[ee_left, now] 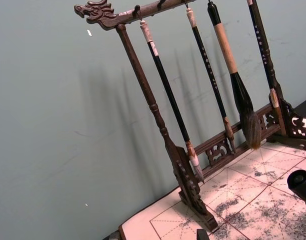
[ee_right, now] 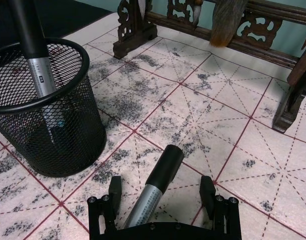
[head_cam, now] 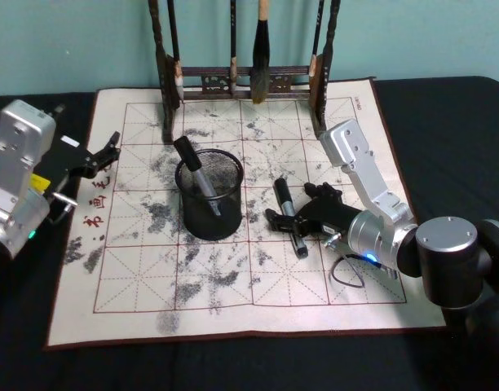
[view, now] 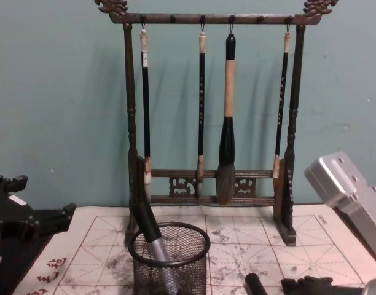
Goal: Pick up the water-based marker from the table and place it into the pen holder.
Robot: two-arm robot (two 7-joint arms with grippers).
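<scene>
A black and silver water-based marker (head_cam: 284, 199) lies flat on the white mat (head_cam: 233, 281), just right of the pen holder (head_cam: 210, 213). My right gripper (head_cam: 297, 210) sits low over it, open. In the right wrist view its fingers (ee_right: 114, 189) stand on either side of the marker (ee_right: 155, 185) without touching it. The black mesh pen holder (ee_right: 53, 130) stands upright with another marker (head_cam: 192, 163) leaning inside it. My left gripper (head_cam: 103, 155) is parked at the mat's left edge, open and holding nothing.
A tall dark wooden brush rack (head_cam: 241, 81) with several hanging brushes stands along the mat's far edge, behind the holder (view: 169, 258). Black table top (head_cam: 445, 122) surrounds the mat. A thin cable loop (head_cam: 347, 273) hangs by my right wrist.
</scene>
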